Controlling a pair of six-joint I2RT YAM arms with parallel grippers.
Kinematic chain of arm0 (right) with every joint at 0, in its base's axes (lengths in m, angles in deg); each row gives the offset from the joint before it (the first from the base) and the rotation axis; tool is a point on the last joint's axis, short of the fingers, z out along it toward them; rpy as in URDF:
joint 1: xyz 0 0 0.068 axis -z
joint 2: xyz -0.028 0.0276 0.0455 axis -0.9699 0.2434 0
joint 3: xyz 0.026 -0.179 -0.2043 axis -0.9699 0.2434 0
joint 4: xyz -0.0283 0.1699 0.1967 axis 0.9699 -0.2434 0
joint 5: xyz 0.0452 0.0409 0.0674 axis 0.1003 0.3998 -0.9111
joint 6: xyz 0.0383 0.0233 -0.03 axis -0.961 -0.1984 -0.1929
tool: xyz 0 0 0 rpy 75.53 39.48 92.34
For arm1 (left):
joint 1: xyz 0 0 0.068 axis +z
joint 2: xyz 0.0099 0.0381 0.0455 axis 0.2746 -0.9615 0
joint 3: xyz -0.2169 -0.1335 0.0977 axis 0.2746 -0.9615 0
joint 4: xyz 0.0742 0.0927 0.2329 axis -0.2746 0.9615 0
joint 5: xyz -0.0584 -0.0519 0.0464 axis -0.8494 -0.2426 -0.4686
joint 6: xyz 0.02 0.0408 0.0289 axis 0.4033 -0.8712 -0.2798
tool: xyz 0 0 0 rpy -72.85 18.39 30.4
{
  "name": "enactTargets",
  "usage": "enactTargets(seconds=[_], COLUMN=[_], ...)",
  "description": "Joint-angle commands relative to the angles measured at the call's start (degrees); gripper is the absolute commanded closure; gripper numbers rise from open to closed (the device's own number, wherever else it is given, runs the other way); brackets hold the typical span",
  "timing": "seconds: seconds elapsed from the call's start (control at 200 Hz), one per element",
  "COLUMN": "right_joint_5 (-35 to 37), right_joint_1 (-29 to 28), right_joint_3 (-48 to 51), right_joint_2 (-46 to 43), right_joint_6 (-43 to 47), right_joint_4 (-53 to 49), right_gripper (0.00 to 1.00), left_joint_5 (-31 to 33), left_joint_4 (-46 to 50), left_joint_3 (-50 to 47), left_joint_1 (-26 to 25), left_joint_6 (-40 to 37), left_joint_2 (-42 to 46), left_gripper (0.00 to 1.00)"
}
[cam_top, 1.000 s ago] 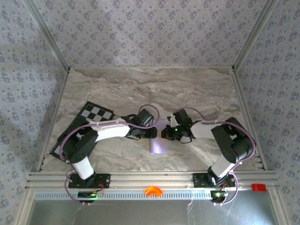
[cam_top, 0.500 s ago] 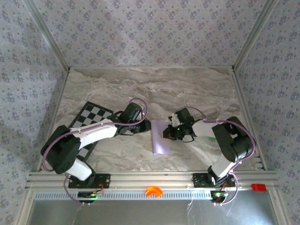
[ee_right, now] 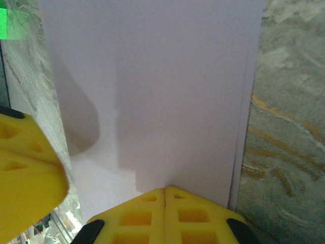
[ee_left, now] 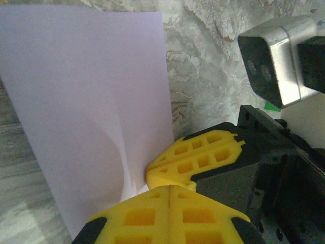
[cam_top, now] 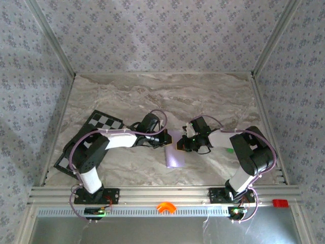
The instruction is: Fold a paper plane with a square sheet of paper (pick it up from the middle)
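Thin pale lilac folded paper sheet (ee_left: 91, 101) lying flat on grey marble table (ee_left: 203, 76); left gripper (ee_left: 169, 187) and right gripper (ee_right: 165, 189) closed fully at its edges. The crease could be skewed if the sheet is dragged.

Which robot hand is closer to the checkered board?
Left. The left gripper is at the lilac paper's edge facing the checkered board; the right gripper is at the paper's far side.

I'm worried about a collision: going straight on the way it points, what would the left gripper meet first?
Most likely the yellow fingers of the right gripper, close ahead of the left gripper beside the edge of the paper, though depth is unclear.
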Motion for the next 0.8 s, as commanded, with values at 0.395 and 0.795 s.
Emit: enactTargets(seconds=[0.395,0.795], right_joint_5=[5.28,5.69], right_joint_1=[0.39,0.4], right_joint_3=[3.39,3.44], right_joint_2=[2.4,1.75], right_joint_6=[0.1,-0.12], right_joint_4=[-5.04,-5.57], right_gripper=[1.0,1.0], left_joint_5=[0.69,-2.04], left_joint_4=[1.01,6.27], left_joint_3=[-6.49,2.36], left_joint_1=[2.34,3.45], left_joint_6=[-2.0,-4.88], left_joint_2=[-3.3,-0.4], left_gripper=[1.0,1.0])
